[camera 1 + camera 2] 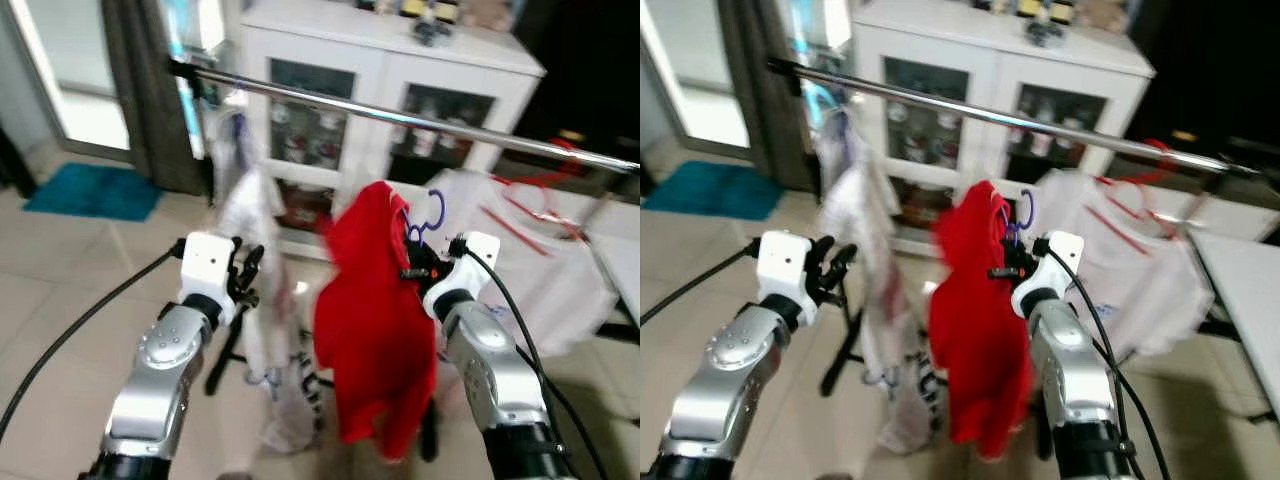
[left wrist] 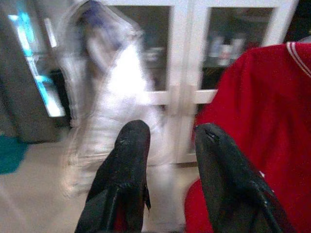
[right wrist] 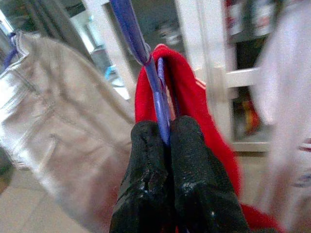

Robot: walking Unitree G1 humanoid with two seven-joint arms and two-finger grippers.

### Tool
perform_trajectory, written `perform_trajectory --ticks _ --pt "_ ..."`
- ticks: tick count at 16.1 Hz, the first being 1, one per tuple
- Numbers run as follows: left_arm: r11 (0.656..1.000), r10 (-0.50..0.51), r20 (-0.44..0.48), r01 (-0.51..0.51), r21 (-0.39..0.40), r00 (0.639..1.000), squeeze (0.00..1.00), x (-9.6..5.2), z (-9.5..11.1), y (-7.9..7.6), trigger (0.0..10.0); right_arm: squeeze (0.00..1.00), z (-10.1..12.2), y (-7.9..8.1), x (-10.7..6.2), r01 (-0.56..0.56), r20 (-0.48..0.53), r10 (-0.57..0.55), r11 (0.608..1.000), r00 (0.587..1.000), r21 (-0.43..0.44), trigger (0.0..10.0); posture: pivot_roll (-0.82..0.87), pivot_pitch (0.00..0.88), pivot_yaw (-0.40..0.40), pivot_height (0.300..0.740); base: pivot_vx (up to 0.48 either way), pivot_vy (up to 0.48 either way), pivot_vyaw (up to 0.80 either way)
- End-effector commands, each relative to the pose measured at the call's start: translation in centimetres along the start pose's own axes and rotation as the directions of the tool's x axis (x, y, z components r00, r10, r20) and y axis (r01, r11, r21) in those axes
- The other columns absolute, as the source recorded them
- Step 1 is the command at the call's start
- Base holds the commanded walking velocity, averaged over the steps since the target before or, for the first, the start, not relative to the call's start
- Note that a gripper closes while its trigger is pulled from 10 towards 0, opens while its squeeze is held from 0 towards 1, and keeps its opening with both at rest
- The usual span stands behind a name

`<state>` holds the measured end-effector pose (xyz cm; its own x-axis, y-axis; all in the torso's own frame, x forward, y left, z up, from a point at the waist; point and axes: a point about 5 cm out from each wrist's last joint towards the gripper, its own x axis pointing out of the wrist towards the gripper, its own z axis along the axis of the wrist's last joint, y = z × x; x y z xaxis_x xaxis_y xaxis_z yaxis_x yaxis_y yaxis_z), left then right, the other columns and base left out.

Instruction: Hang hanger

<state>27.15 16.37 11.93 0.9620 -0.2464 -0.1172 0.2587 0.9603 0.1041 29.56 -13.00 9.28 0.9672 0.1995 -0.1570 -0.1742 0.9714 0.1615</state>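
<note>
A red garment [image 1: 375, 320] hangs on a purple hanger [image 1: 428, 216], whose hook rises just below the silver clothes rail [image 1: 400, 118]. My right gripper [image 1: 418, 270] is shut on the purple hanger [image 3: 160, 104], holding it up beside the red cloth [image 3: 194, 97]. My left gripper [image 1: 245, 272] is raised at the left of the red garment, open, with nothing between its fingers [image 2: 127, 160]. A white garment [image 1: 262, 300] hangs from the rail between the left gripper and the red one.
A white cabinet [image 1: 400, 70] with glass doors stands behind the rail. More white clothing on a red hanger [image 1: 530, 200] hangs at the right of the rail. A dark curtain [image 1: 150, 90] and a teal mat [image 1: 95, 190] lie at the left. The rack's black legs [image 1: 225, 365] stand on the tiled floor.
</note>
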Motion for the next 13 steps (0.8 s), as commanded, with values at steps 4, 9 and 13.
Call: perform_trajectory --ticks 4,9,13 --pt "1.0 -0.003 0.006 0.003 0.014 1.0 0.0 0.1 0.2 -0.1 10.0 0.0 1.4 0.5 0.3 -0.019 0.061 0.021 1.0 0.998 -0.023 10.0 0.06 0.0 -0.093 0.74 0.368 0.0 0.0" --pt "0.999 -0.021 0.015 0.02 0.026 1.0 0.0 0.2 0.3 -0.3 10.0 0.0 2.3 0.6 0.2 -0.027 0.138 0.025 1.0 0.99 0.014 10.0 0.07 0.0 -0.094 0.74 0.367 0.0 0.0" --pt "0.996 -0.083 0.102 0.078 0.053 0.991 0.0 -0.1 1.4 -1.0 10.0 0.0 3.9 0.9 -0.1 -0.042 0.241 0.042 0.999 0.97 -0.003 10.0 0.07 0.0 -0.097 0.74 0.084 0.0 0.0"
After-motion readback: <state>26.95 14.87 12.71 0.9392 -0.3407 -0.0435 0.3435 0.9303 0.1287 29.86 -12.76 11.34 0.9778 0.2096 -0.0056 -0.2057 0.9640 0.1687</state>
